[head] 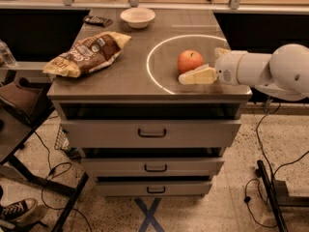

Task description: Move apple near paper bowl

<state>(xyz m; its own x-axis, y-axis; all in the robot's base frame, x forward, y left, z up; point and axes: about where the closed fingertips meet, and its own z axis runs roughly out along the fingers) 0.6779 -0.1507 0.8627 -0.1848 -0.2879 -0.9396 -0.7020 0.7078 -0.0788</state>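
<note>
The orange-red apple [189,61] stands on the grey cabinet top [120,76], inside a white ring of light at the right. The white paper bowl [138,17] sits at the back middle of the top, well apart from the apple. My gripper [195,70] reaches in from the right on a white arm [260,69]. It is open at the apple. Its near cream finger [198,75] lies along the apple's front side, and the far finger shows just above the near one. The apple rests on the top.
A brown chip bag [87,53] lies at the left of the top. A small dark object [98,21] lies at the back left, next to the bowl. Three drawers with handles are below. Cables and a stand are on the floor at right.
</note>
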